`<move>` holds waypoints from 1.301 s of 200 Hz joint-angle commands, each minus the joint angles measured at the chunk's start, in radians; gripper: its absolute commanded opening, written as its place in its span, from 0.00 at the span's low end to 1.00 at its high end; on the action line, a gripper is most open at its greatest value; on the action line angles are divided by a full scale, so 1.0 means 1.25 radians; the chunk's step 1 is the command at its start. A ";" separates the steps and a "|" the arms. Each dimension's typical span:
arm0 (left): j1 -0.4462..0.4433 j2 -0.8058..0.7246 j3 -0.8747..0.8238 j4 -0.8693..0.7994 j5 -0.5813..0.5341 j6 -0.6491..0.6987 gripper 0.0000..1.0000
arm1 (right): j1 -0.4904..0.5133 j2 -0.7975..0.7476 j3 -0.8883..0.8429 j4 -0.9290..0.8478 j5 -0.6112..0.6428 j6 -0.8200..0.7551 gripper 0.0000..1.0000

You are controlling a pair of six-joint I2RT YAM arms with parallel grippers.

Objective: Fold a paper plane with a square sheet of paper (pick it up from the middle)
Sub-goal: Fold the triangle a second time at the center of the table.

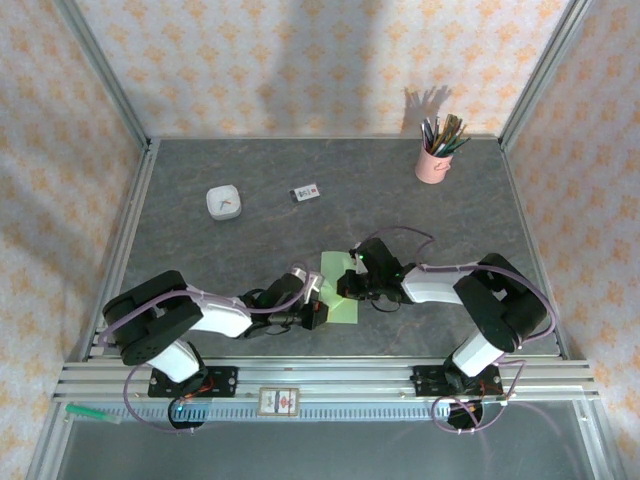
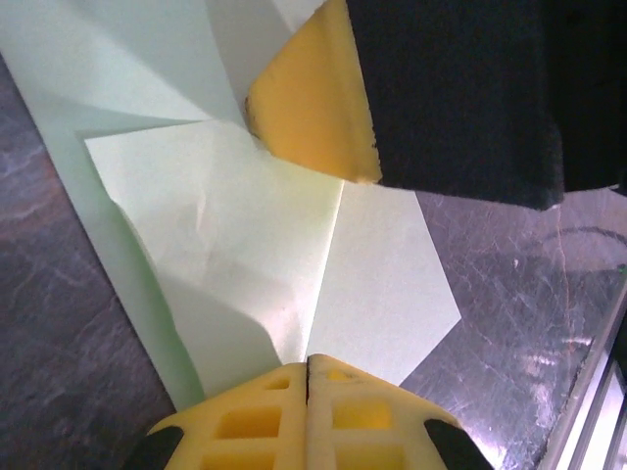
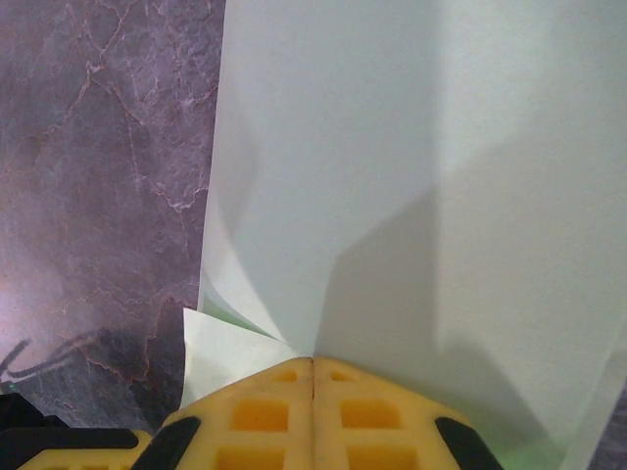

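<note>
Pale green, the square sheet of paper point(image 1: 347, 310) lies part-folded at lower centre of the worktop point(image 1: 230, 250). My left tool point(image 2: 309, 360) and right tool point(image 3: 313, 362) are both closed, tips on it. I'd press slowly along the crease, one tool anchoring the flaps.

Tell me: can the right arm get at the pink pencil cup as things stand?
Probably yes: nothing stands on the table between the right gripper and the pink pencil cup. But its jaws are shut at the green paper, which it must leave first.
</note>
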 commanded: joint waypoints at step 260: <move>0.003 0.018 0.006 -0.244 -0.059 -0.027 0.00 | 0.055 -0.135 -0.042 -0.003 -0.052 0.112 0.06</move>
